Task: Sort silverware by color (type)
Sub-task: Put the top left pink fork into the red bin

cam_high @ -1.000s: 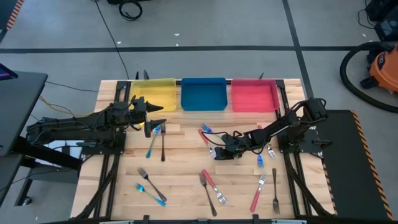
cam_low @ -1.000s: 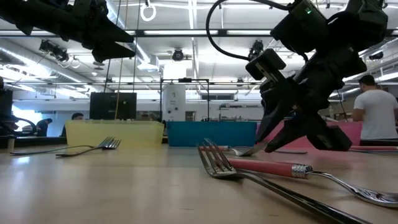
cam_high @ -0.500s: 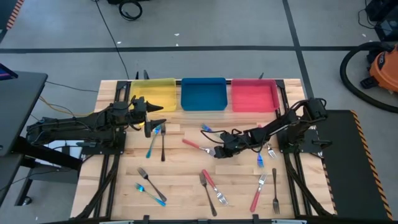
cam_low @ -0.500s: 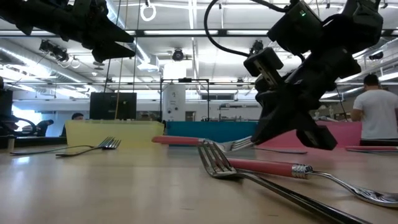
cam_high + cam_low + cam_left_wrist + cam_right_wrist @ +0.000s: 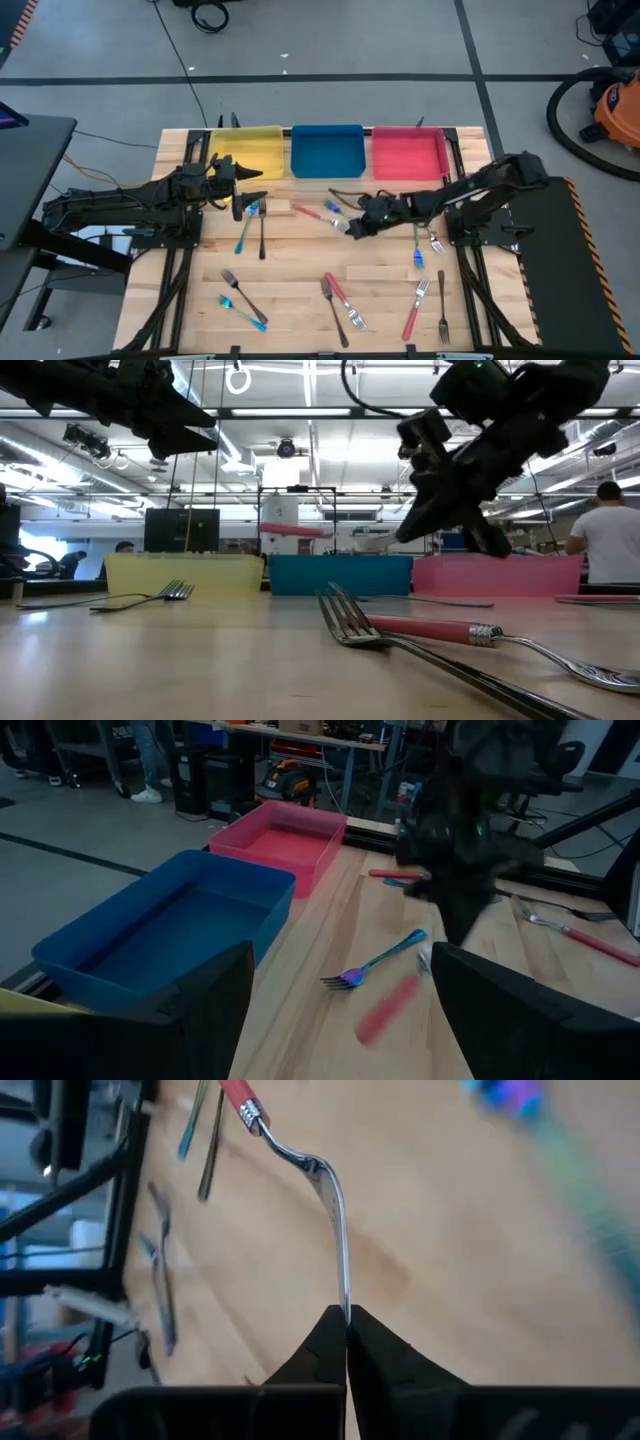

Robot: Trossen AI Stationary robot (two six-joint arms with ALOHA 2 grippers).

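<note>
My right gripper (image 5: 352,227) is shut on a red-handled fork (image 5: 312,216) above the middle of the table, in front of the blue bin (image 5: 326,150). In the low view the fork's red handle (image 5: 292,530) hangs level, clear of the table. A blue-handled fork (image 5: 333,207) lies flat on the table just beyond it and also shows in the left wrist view (image 5: 375,963). My left gripper (image 5: 248,190) is open and empty in front of the yellow bin (image 5: 247,152). The pink bin (image 5: 409,155) stands at the far right. My right gripper pinches the fork's silver tine end (image 5: 345,1302) between its two shut fingertips. The fingers come from the table's right, along the fork. The fork is lifted clear and about level, with its red handle (image 5: 236,1094) pointing toward the table's left.
Forks lie scattered on the table: a blue and a dark one (image 5: 252,228) by my left gripper, two (image 5: 240,298) near left, two (image 5: 340,298) near middle, several (image 5: 425,285) at the right. A person (image 5: 608,545) stands in the room behind.
My right gripper has gone up and toward the table's far edge with the red-handled fork. The fork has swung its handle toward the table's left and has been lifted clear of the table.
</note>
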